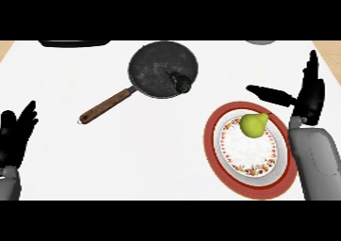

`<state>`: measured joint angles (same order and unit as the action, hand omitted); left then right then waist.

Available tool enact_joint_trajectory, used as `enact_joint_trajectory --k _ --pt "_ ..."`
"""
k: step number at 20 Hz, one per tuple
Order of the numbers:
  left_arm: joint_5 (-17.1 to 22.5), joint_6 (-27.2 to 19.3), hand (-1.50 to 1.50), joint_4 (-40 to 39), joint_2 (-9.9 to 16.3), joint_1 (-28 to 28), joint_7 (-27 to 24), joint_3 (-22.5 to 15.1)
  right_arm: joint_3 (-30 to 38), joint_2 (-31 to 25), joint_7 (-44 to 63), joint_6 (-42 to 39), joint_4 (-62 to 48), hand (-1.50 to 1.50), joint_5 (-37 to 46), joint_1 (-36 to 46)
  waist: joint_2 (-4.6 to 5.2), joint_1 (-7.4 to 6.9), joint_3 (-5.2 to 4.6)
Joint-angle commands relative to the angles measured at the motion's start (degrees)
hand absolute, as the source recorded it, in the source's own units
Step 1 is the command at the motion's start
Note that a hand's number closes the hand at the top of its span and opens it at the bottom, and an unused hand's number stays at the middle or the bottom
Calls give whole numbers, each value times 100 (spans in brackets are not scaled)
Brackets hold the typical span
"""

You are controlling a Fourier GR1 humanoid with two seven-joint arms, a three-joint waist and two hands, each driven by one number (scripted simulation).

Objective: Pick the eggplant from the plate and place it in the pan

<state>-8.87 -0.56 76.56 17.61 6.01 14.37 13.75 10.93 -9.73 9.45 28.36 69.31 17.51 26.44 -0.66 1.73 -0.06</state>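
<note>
A dark pan (163, 68) sits on the white counter (132, 150) toward the top, its brown handle (106, 107) running down to the left. At the pan's right rim lies a small dark green thing (179, 82), apparently the eggplant; it blends with the black pan, so its outline is hard to read and whether it rests fully inside or on the rim cannot be told. To the right, a red-rimmed plate (251, 188) with a patterned inner ring holds a pear (253, 124) near its top edge. The right hand (305, 94) stands just above and right of the plate, fingers straight and spread, thumb out toward the left, holding nothing. Its grey forearm covers part of the plate's right rim. The left hand (13, 136) rests open at the left edge, fingers up. Two objects at the top edge, one dark (74, 43) and one grey (260, 42), are cut off and cannot be identified.
</note>
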Motion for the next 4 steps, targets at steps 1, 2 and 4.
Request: enact_joint_trajectory --k 1,2,4 --pt "-177 -202 0 322 -149 -69 174 -146 -106 -319 546 -537 1750 -150 -184 -1164 -1 5 2" --pt "-114 -78 0 -216 -76 58 -80 -51 -339 -192 592 -553 2109 -150 -45 -1521 24 -9 -1" --pt "-195 -110 0 1 -104 192 64 -156 -66 -446 593 -810 2424 -150 -308 -1906 43 -66 4"
